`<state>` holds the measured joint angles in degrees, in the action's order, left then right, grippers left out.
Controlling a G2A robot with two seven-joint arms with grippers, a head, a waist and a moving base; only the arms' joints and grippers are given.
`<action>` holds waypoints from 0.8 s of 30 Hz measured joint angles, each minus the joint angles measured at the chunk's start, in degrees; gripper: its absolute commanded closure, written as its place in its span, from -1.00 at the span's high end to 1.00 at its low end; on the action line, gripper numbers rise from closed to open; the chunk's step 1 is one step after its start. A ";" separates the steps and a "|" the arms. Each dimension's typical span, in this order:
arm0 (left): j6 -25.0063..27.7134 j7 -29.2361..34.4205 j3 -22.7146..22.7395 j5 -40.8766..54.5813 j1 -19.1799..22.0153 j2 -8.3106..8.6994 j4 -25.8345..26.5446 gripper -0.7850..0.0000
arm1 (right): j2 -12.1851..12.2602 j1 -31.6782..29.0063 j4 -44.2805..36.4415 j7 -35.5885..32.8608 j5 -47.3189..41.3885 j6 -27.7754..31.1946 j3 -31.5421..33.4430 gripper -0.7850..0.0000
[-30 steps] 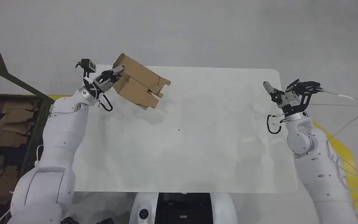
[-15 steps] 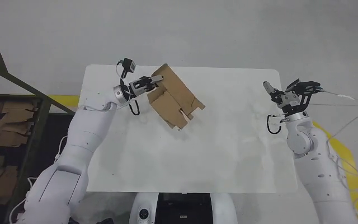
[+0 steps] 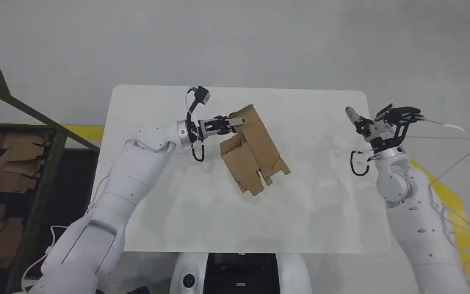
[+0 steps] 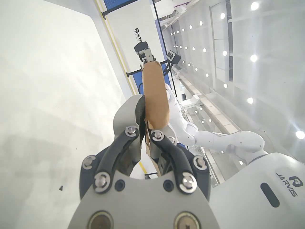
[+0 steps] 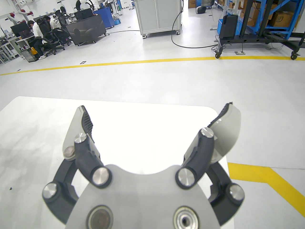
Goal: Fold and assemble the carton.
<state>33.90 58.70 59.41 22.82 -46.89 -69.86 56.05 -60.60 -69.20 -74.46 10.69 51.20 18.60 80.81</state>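
Grip first: my left pincer (image 4: 148, 116) is clenched on one edge of the brown corrugated carton (image 3: 253, 151). In the left wrist view the board runs edge-on straight out from between the jaws. From above, the carton is collapsed flat, its panels and short flaps fanning away from the pincer over the middle of the white surface (image 3: 316, 213). I cannot tell whether its low end touches the surface or hangs just clear. I judge it light enough for one pincer to carry and stiff within each panel, but free to hinge at every crease, so holding it by one edge leaves the far flaps loose to swing or sag. The board looks smooth and could creep out of a light pinch, while a hard squeeze would crush the fluting. The second hold should go on the opposite side, on a main panel close to a crease and not on a loose flap, so the two sides can be drawn apart to open the tube. My right pincer (image 5: 156, 117) has its jaws spread wide with nothing between them. It sits over the surface's right edge, well apart from the carton.
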 measured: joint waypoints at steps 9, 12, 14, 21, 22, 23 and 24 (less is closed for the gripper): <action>1.30 -0.60 0.94 0.18 -0.04 0.19 -0.81 -1.00 | 0.00 0.00 0.00 0.00 0.00 0.00 0.00 1.00; 1.29 -0.60 0.94 0.18 -0.04 0.19 -0.80 -1.00 | 0.00 0.00 0.00 0.00 0.00 0.00 0.00 1.00; 1.29 -0.60 0.94 0.18 -0.04 0.19 -0.80 -1.00 | 0.00 0.00 0.00 0.00 0.00 0.00 0.00 1.00; 1.29 -0.60 0.94 0.18 -0.04 0.19 -0.80 -1.00 | 0.00 0.00 0.00 0.00 0.00 0.00 0.00 1.00; 1.29 -0.60 0.94 0.18 -0.04 0.19 -0.80 -1.00 | 0.00 0.00 0.00 0.00 0.00 0.00 0.00 1.00; 1.29 -0.60 0.94 0.18 -0.04 0.19 -0.80 -1.00 | 0.00 0.00 0.00 0.00 0.00 0.00 0.00 1.00; 1.29 -0.60 0.94 0.18 -0.04 0.19 -0.80 -1.00 | 0.00 0.00 0.00 0.00 0.00 0.00 0.00 1.00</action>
<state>35.19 58.11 60.35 23.00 -46.93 -69.68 55.25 -60.60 -69.20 -74.46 10.69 51.20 18.60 80.81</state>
